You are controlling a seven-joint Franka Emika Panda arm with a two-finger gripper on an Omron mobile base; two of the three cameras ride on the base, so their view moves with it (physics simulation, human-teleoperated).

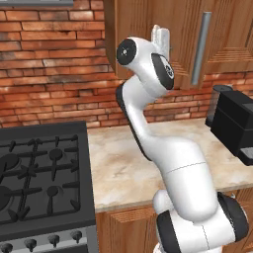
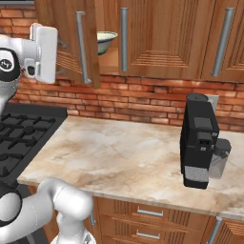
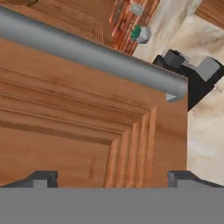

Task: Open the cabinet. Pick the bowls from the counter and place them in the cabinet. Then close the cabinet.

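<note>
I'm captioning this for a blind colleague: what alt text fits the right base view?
A cabinet door hangs partly open with a bowl on the shelf inside, the open gripper at its front face. Below, a black coffee machine stands on the counter.

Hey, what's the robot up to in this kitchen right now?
It is working at the cabinet above the counter. The left door hangs partly open, and a bowl already sits on the shelf inside. The gripper is open, raised close against that door's front, just beside its grey bar handle, and holds nothing. A black coffee machine stands on the counter. Closing the door looks like what is left.
</note>
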